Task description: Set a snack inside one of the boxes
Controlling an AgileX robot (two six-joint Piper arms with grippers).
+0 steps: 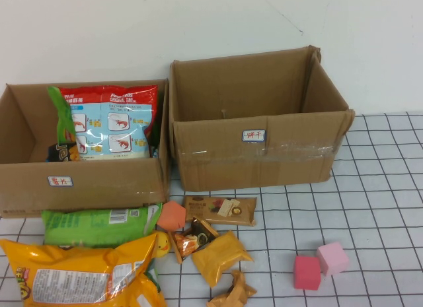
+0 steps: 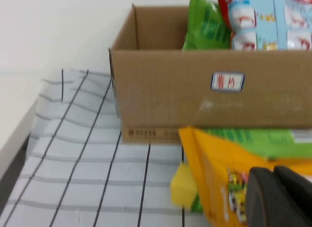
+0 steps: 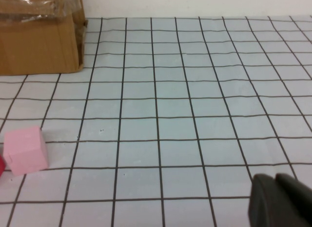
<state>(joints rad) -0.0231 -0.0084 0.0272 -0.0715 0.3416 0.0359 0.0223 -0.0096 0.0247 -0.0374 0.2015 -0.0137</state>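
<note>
So the left claw (image 2: 280, 195) only pokes into its own wrist camera as a dark blurry lump hovering low over the big yellow chip bag (image 1: 79, 277) at the near left, and honestly I can't tell if it's open or closed. Same story with the right claw (image 3: 282, 200): just a dark corner over bare grid cloth (image 3: 195, 114) on the right side, can't tell its state either, and nothing is in it as far as I can see. Neither arm shows up in the high view at all. The snacks are piled near the front: the yellow bag, a green bag (image 1: 99, 224) behind it touching the left box (image 1: 79, 181), and some small brown wrapped ones (image 1: 220, 210) in the middle near the right box (image 1: 258, 155). My worry is the pile: everything overlaps, so grabbing the slippery yellow bag could drag the green one along, or it could just slide out of the pinch. The left box already has a red and blue bag (image 1: 112, 125) standing in it, so a big bag might hang up on the rim. Only the high view shows the right box is empty; the right wrist view catches the pink cube (image 3: 25, 150) close up, and the left wrist view shows a small yellow thing (image 2: 183, 188) tucked beside the bag.
</note>
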